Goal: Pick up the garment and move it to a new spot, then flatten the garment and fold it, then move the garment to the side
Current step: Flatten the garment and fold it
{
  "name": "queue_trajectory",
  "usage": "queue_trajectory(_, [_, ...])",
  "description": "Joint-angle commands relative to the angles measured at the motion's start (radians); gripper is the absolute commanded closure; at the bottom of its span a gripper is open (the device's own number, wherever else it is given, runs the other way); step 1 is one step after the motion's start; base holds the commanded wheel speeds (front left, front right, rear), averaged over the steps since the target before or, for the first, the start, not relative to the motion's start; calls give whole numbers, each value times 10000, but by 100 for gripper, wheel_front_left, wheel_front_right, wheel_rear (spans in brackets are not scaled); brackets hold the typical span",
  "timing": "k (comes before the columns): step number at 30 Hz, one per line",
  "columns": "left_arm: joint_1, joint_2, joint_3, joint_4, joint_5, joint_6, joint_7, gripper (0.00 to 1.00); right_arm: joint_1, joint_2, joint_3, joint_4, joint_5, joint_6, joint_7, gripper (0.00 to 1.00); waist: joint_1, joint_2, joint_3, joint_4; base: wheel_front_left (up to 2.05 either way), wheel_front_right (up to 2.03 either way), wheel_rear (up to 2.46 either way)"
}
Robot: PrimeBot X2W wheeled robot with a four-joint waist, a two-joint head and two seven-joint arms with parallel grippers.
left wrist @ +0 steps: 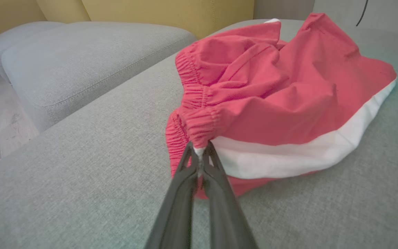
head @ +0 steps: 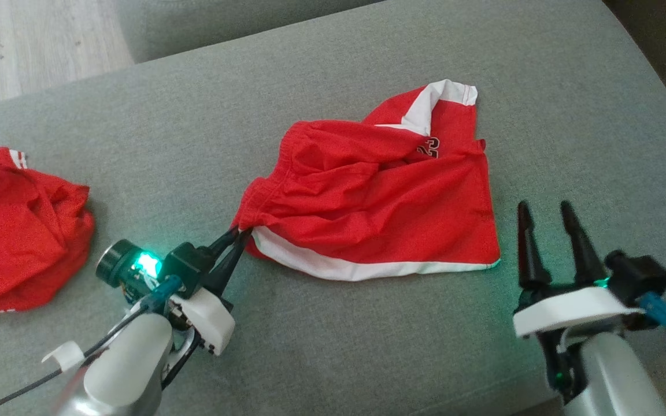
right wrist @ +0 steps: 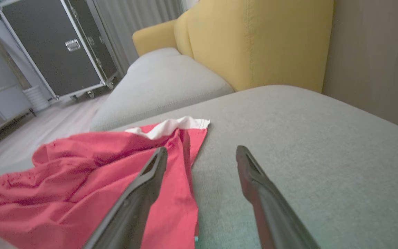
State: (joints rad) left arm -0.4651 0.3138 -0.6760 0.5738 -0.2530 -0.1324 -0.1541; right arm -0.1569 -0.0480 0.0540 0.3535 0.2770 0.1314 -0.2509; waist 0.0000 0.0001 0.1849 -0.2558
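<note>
The garment point(head: 367, 196) is a pair of red shorts with white trim, lying rumpled on the grey cushion point(head: 367, 346). My left gripper point(head: 241, 233) is shut on the garment's near-left corner, where the elastic waistband meets the white band. In the left wrist view the fingertips of that gripper point(left wrist: 200, 152) pinch the garment point(left wrist: 271, 100) at that corner. My right gripper point(head: 546, 209) stands open just right of the garment's right edge, nothing between its fingers. In the right wrist view the right gripper point(right wrist: 200, 154) is beside the garment point(right wrist: 81, 180), just right of its edge.
A second red garment point(head: 15, 231) lies crumpled at the cushion's left side. Another grey cushion point(left wrist: 81, 58) and a yellow backrest point(right wrist: 254, 41) lie beyond. Wooden floor point(head: 26, 40) shows past the far-left edge. A black case point(right wrist: 57, 45) stands farther off.
</note>
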Motion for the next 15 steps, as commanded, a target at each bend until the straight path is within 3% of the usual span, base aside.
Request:
queue_trajectory(1, [-442, 350, 338, -314, -105, 18, -183, 100, -203, -22, 396, 29, -317, -7, -108, 0, 0, -1, -52, 21, 0, 0, 0])
queue_trajectory(8, [-190, 259, 349, -650, -280, 241, -204, 100, -16, -22, 1030, 1163, -1344, -7, 290, 0, 0, -1, -160, 203, 0, 0, 0])
queue_trajectory(15, [84, 245, 329, -914, -404, 467, -118, 100, -81, -22, 927, 1797, -2067, -7, 784, 0, 0, -1, -247, 404, 0, 0, 0])
